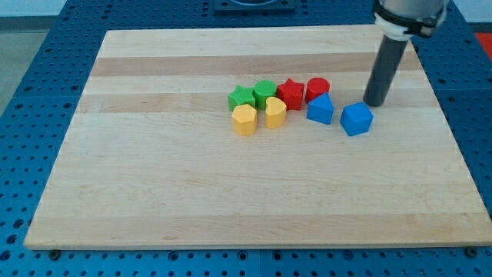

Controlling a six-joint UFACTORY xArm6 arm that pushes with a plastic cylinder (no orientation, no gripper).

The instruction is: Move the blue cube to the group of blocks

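Note:
The blue cube (pixel 357 118) lies on the wooden board (pixel 154 192), right of centre. My tip (pixel 374 103) stands just above and to the right of it, close to its upper right corner. To the cube's left, a small gap away, is the group of blocks: a second blue block (pixel 320 109), a red cylinder (pixel 317 89), a red star (pixel 290 94), two green blocks (pixel 265 93) (pixel 241 98) and two yellow blocks (pixel 275 112) (pixel 244 120).
The board rests on a blue perforated table (pixel 31 77). The arm's dark rod and its grey collar (pixel 407 19) come down from the view's top right corner.

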